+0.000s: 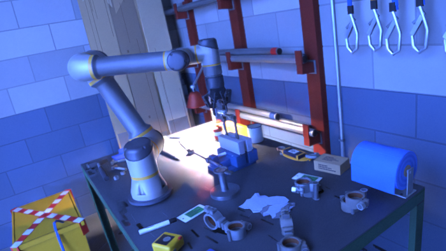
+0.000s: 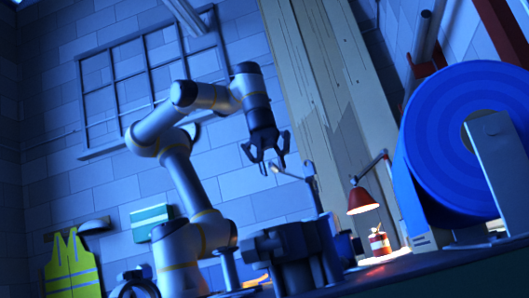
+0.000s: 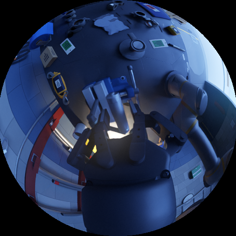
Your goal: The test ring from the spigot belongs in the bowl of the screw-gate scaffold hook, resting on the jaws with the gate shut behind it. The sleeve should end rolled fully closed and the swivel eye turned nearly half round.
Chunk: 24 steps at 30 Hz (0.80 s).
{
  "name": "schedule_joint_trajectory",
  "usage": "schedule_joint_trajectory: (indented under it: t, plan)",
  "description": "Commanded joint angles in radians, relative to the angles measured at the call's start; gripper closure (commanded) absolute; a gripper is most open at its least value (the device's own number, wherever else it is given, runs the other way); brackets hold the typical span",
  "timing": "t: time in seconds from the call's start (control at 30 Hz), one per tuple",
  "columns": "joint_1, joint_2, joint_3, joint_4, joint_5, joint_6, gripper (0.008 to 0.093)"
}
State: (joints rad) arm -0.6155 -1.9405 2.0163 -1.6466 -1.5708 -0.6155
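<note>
The scaffold hook [image 1: 230, 126] stands upright in the blue bench vise [image 1: 234, 152], its lower part hidden between the jaws and its top partly behind my fingers. My gripper [image 1: 219, 107] [image 2: 269, 165] [image 3: 120, 127] is just above the hook's top end, half open and holding nothing. In the wrist camera the hook's grey sleeve [image 3: 117, 112] rises between my fingers. The spigot [image 1: 222, 183] [image 3: 136, 45] stands on a round base in front of the vise. I cannot make out the test ring on it.
The red rack [image 1: 313, 73] with pipes stands close behind the vise, and a red lamp [image 1: 195, 99] hangs to its left. Couplers [image 1: 304, 186], a crumpled rag [image 1: 266, 204], a cardboard box [image 1: 330, 163] and a blue roll [image 1: 384, 167] lie on the bench's right half.
</note>
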Motion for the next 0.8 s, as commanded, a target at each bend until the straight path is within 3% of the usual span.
schedule_joint_trajectory:
  t: [0.0, 0.23, 0.77]
  plan:
    - [0.000, 0.000, 0.000, 0.000, 0.000, 0.000, 0.0534]
    - [0.000, 0.000, 0.000, 0.000, 0.000, 0.000, 0.0544]
    - [0.000, 0.000, 0.000, 0.000, 0.000, 0.000, 0.0864]
